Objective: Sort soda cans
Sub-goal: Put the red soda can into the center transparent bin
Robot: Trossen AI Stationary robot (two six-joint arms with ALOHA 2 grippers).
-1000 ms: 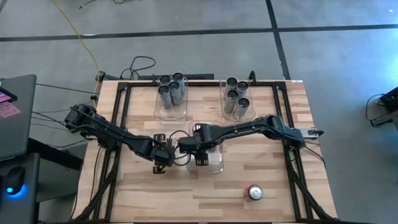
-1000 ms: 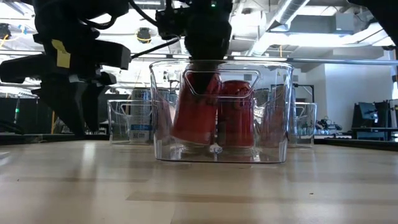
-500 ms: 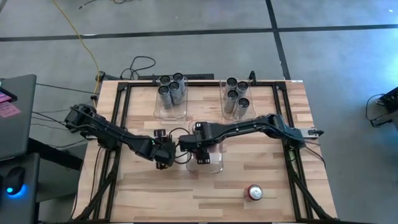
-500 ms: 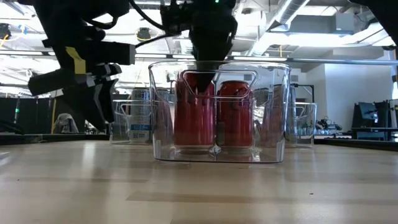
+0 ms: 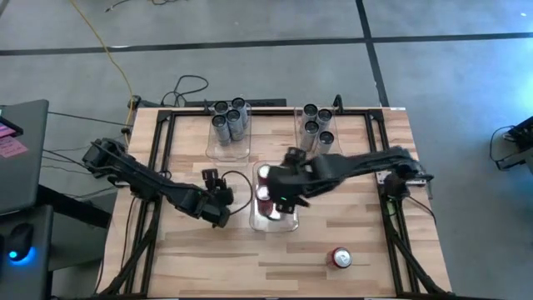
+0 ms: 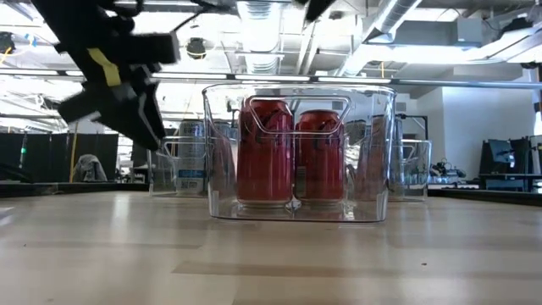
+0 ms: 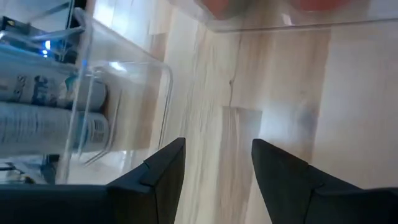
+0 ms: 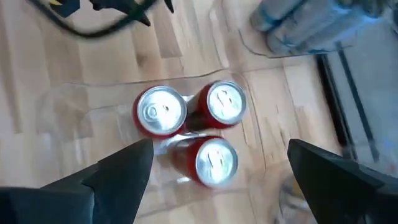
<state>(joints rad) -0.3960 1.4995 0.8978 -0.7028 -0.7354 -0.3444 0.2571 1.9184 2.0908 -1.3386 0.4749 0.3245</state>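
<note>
Dark fingers of the right gripper (image 8: 214, 171) spread wide, nothing between them; it hangs above the front clear bin (image 5: 291, 223), looking down on three red cans (image 8: 216, 104) standing upright inside, silver tops up. Left gripper (image 7: 214, 171) just beside that bin on its left, low over the wood, jaws part open and empty.

Last red can (image 5: 341, 258): alone near the table's front edge, upright, top to the overhead camera. It lies forward and to the right of the right gripper, well apart from the bin. Long axis vertical, so a side grasp looks the likely approach. Right arm is judged nearer; the left would have to cross the bin.

Silver-grey cans: four in the rear left bin (image 5: 228, 123), four in the rear right bin (image 5: 318, 129), all upright.

Surface: pale wooden table (image 5: 191, 258), black frame rails. Room beyond: grey floor, yellow cable (image 5: 108, 50), workshop with ceiling ducts.
</note>
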